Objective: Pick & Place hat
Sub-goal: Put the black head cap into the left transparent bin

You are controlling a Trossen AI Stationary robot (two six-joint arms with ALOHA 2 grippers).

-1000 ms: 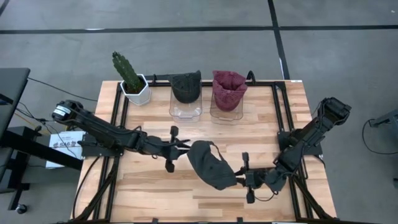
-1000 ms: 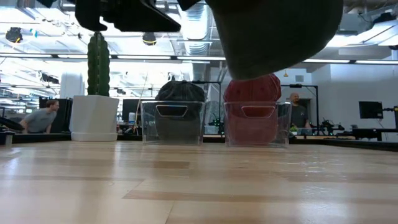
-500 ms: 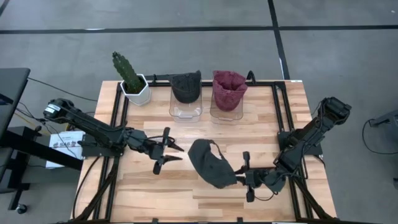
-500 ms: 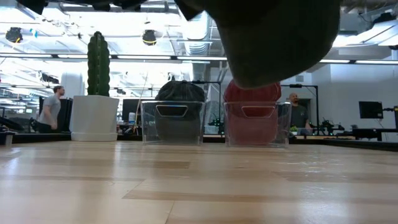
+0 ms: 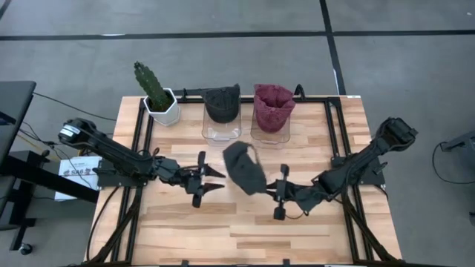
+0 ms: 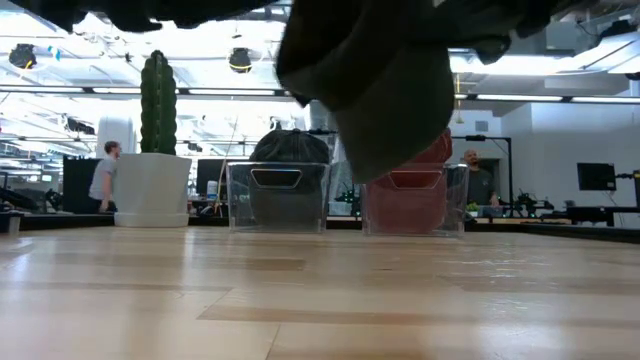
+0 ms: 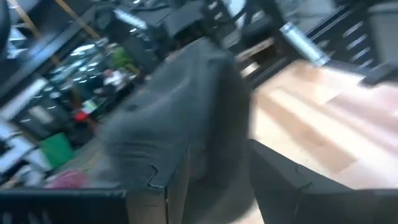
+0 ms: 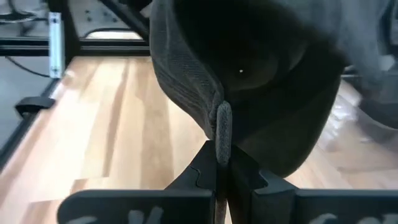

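A dark grey hat (image 5: 245,167) hangs in the air over the middle of the table, well above the wood in the low view (image 6: 380,90). My right gripper (image 5: 267,190) is shut on it from the right. My left gripper (image 5: 217,179) stands open just left of the hat, holding nothing. In the left wrist view the hat (image 7: 186,118) fills the space ahead of the spread fingers (image 7: 286,180). My right gripper pinches the hat's thick rolled rim edge (image 8: 222,127) between its two fingers. The fingers come in roughly level from the table's right side. The hat is lifted clear of the table and bulges out beyond the fingers, its hollow side toward the wrist camera.
Two clear bins stand at the far edge. The left one (image 5: 222,124) holds a dark hat and the right one (image 5: 270,126) holds a maroon hat. A cactus in a white pot (image 5: 159,98) stands at the far left. Black frame rails (image 5: 142,133) run along the table's sides.
My left gripper has opened and let go of the hat, drawing back a little toward the table's left edge. My right gripper has carried the hat toward the far edge and leftward, nearer the bins. The hat stays clear of the table and looks turned narrower.
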